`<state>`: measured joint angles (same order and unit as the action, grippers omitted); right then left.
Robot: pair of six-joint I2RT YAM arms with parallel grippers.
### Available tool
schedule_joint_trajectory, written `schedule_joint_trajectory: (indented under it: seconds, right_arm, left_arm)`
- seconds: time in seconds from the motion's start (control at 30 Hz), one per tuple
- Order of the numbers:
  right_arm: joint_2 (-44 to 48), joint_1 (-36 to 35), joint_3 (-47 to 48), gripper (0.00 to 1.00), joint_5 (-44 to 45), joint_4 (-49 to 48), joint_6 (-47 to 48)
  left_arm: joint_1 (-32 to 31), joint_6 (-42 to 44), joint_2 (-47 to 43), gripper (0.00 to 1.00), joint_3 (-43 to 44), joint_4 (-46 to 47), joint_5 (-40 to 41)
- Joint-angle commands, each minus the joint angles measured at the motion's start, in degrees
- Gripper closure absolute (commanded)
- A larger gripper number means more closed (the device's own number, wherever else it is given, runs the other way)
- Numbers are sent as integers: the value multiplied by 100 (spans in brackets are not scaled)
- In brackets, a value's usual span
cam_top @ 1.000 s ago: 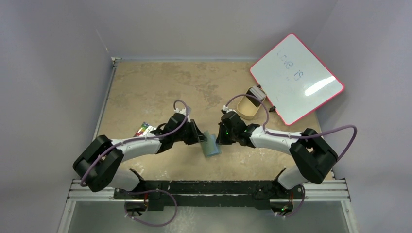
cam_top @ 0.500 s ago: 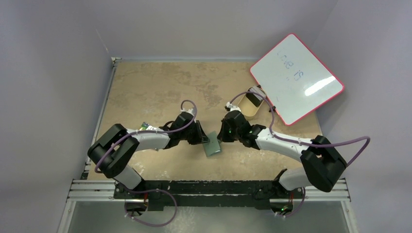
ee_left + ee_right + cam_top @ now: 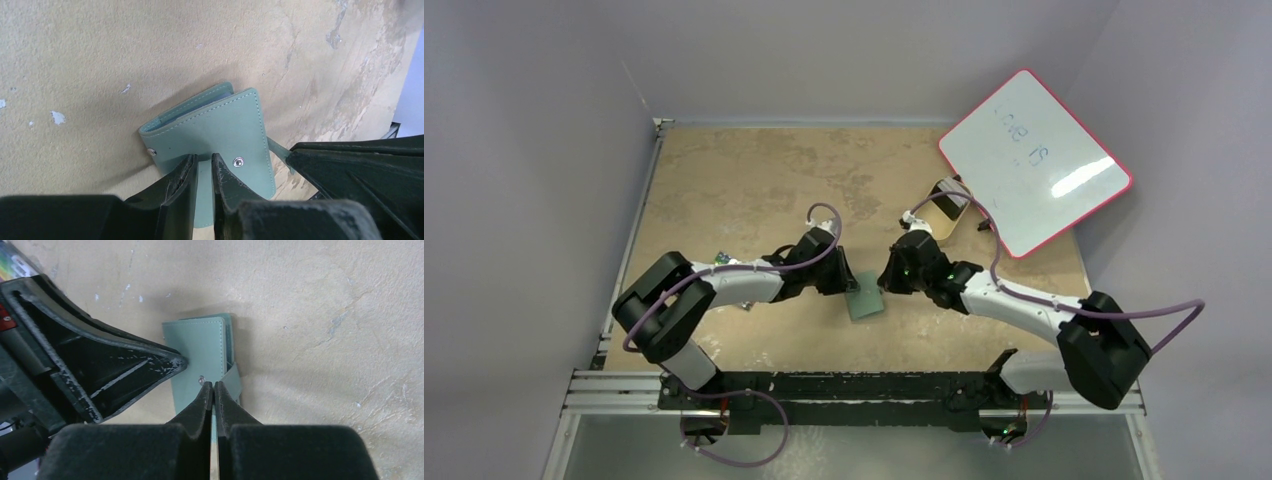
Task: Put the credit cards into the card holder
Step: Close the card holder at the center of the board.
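Centre of surface (image 3: 744,190): card holder (image 3: 865,300), folded shut, with left gripper (image 3: 204,159) resting on it and right gripper (image 3: 213,386) at its strap, from opposite sides, equally near.

The wallet (image 3: 865,300) has dropped from a raised slant and now lies flatter and lower. The left gripper (image 3: 202,161) has come down with it and the right gripper has risen, both shifting slightly right.
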<state>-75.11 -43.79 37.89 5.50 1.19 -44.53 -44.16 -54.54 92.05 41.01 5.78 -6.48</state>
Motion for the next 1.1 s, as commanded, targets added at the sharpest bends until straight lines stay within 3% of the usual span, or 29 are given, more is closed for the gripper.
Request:
schedule_joint_trajectory:
  seconds: [0.0,0.3,0.47,0.57,0.73,1.07]
  right_arm:
    - [223,37,-28,99,-133,-436,26]
    - [-407,37,8,90,-850,-1023,-8]
    - [-379,45,193,75,-827,-430,32]
    - [-60,55,260,71,-625,44,129]
    - [397,106,252,72,-434,427,330]
    - [208,322,133,80,-481,405,454]
  left_arm:
    - [-72,283,246,83,151,-380,440]
    - [-86,-210,85,83,-1,-18,147]
    - [-91,-486,178,83,26,286,-184]
    - [-92,-531,267,82,93,257,-279]
    - [-92,-426,291,82,253,-11,-103]
    - [-90,-304,434,83,764,-179,-230]
